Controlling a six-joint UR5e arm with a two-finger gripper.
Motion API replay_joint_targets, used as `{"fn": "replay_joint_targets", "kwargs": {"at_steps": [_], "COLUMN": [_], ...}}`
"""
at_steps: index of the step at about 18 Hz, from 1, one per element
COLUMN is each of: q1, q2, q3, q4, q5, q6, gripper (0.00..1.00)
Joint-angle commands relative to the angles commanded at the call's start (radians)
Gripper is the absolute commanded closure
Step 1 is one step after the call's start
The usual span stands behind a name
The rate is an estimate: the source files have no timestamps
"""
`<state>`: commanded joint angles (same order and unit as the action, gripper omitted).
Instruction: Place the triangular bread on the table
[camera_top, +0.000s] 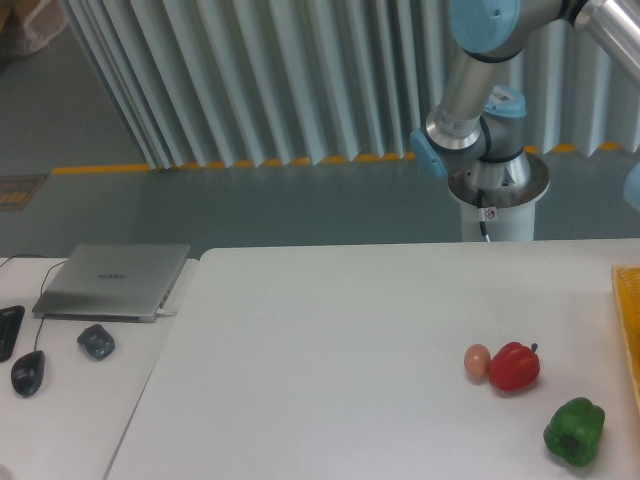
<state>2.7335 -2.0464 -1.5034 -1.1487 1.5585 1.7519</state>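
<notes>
The triangular bread is not in view. The large white table (330, 370) fills the lower middle and right of the camera view. Only the robot arm's base and lower joints (480, 130) show at the top right, behind the table's far edge. The gripper is out of the frame.
A small tan egg (478, 361) lies touching a red pepper (514, 367) at the right. A green pepper (575, 432) sits nearer the front right corner. A yellow edge of something (630, 330) shows at the right border. A narrower desk at left holds a silver laptop (113, 280) and two mice (96, 341).
</notes>
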Motion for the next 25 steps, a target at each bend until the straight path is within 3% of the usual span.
{"fn": "replay_joint_targets", "kwargs": {"at_steps": [3,8,16,21,23,25], "q1": [0.002,0.005,0.000,-0.112,-0.167,-0.225], "q2": [-0.002,0.011,0.089,0.115,0.118,0.120], "q3": [0.092,0.107,0.135,0.098,0.086,0.051], "q4": [-0.133,-0.171,-0.362,-0.370,-0.376,-0.373], "q5": [-0.037,-0.069,-0.204,-0.201,-0.149,-0.022], "q6": [-0.063,-0.074,-0.121,-0.242,-0.247,-0.235], "gripper": [0.64,0.64,0.64,0.63,0.63,0.63]}}
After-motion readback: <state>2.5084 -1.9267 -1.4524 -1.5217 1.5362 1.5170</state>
